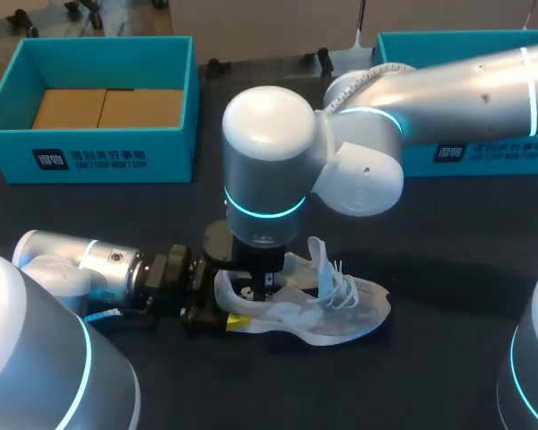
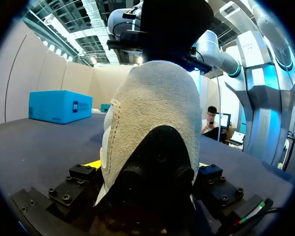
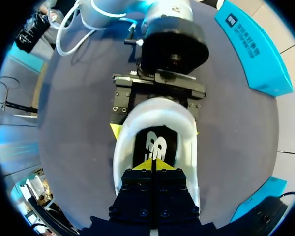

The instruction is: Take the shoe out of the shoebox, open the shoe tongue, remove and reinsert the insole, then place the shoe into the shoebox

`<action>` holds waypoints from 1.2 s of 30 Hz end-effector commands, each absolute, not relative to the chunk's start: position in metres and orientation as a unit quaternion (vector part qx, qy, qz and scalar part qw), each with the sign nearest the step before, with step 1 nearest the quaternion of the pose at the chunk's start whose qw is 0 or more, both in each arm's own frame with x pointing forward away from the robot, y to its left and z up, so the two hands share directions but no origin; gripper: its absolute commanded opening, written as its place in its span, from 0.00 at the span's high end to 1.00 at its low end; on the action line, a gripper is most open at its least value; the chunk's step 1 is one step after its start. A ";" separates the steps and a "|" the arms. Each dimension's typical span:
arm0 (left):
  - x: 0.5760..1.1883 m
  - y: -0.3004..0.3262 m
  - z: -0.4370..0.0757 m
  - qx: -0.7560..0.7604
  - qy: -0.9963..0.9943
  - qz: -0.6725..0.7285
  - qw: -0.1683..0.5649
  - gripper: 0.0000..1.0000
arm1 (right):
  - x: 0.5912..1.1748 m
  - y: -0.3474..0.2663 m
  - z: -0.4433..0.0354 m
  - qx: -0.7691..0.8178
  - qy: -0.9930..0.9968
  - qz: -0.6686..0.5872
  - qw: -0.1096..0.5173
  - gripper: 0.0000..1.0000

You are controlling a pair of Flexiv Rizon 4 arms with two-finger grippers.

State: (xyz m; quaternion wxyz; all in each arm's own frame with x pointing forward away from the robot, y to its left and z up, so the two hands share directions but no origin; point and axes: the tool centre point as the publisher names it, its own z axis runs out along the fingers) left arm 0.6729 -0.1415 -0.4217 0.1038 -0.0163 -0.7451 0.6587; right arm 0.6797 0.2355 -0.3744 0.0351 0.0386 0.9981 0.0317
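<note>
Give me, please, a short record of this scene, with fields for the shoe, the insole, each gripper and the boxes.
shoe: white shoe, upright on its sole on the dark table, outside both boxes
insole: dark insole, lying inside the shoe
left gripper: shut on the shoe's heel, one finger on each side
right gripper: tips together, down in the shoe's opening just over the insole
left shoebox: teal, open, brown cardboard inside
right shoebox: teal, partly hidden behind the right arm

shoe (image 1: 327,312): white and pale grey
insole (image 3: 156,146): black, white logo
shoebox (image 1: 175,148): teal outside, brown cardboard inside
surface (image 1: 448,242): dark navy
right tool (image 3: 152,165): yellow tips
</note>
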 end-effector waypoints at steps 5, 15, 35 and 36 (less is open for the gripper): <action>0.673 -0.139 -0.426 -0.015 -0.745 0.659 0.102 1.00 | 0.678 0.210 -0.384 0.067 0.996 0.037 0.039 1.00; 0.673 -0.139 -0.426 -0.015 -0.745 0.659 0.102 1.00 | 0.679 0.191 -0.379 0.083 0.995 0.027 0.049 1.00; 0.673 -0.139 -0.426 -0.015 -0.745 0.659 0.102 1.00 | 0.683 0.182 -0.399 0.100 0.995 0.014 0.014 0.69; 0.673 -0.139 -0.426 -0.015 -0.745 0.659 0.102 1.00 | 0.681 0.182 -0.402 0.101 0.995 0.015 0.010 0.70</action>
